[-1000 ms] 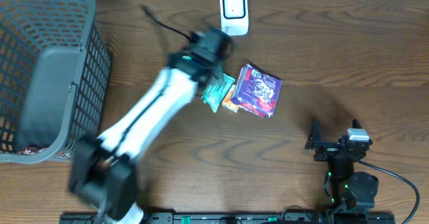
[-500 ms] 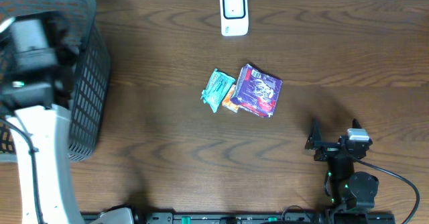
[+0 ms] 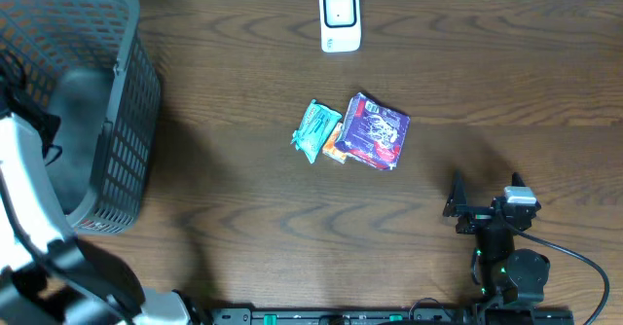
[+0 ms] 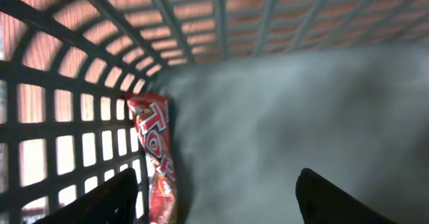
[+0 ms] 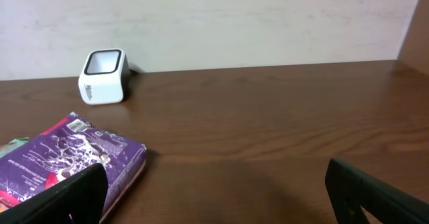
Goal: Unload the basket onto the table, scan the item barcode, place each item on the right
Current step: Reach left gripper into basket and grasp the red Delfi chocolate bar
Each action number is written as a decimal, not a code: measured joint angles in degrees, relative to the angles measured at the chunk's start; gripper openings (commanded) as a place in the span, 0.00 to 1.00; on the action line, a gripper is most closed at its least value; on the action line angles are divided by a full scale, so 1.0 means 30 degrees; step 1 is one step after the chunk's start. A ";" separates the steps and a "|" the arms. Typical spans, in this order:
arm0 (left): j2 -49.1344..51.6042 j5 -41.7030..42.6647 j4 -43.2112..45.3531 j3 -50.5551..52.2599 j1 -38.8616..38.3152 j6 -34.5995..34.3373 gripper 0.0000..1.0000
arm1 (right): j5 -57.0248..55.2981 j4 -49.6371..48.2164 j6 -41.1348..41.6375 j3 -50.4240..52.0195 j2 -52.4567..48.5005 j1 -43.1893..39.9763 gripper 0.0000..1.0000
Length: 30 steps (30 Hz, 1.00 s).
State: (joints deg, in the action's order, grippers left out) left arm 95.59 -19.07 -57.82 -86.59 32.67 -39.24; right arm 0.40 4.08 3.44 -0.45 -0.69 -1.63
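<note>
While hanging inside basket (image 3: 131, 121), holds left claw (image 4: 218, 190) spread, empty, beside red packet (image 4: 157, 163), probably binned as scanned; rests right claw (image 5: 218, 184) spread, idle.

Dark wood-grain table (image 3: 243, 218) w/ plain pale wall (image 5: 234, 16) behind, even light.

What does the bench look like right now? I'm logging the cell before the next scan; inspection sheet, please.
Surface: dark wooden table.
Job's things: white scanner at the far edge; purple packet, teal packet and orange packet bunched mid-table; red snack pack in the grey basket.
Clutter: nothing seen.
Grippers: left gripper open, empty, inside the basket; right gripper open, empty, facing the wall.
Cables: black cable by the right arm's base.
Surroundings: pale wall behind the table.
</note>
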 measured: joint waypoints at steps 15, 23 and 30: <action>0.5654 0.1260 -0.0903 0.0255 0.1960 -0.0401 0.76 | 0.0000 0.0007 0.0000 0.0000 0.0000 0.0000 0.99; 0.5748 0.1909 -0.0852 0.0590 0.2193 -0.0495 0.75 | 0.0000 0.0007 0.0000 0.0000 0.0000 0.0000 0.99; 0.5748 0.2157 0.0044 0.2441 0.2659 -0.1486 0.65 | 0.0000 0.0007 0.0007 0.0000 0.0000 0.0000 0.99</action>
State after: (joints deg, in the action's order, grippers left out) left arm 112.84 -12.60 -57.69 -79.26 40.64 -43.70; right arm 0.40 4.10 3.46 -0.45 -0.69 -1.63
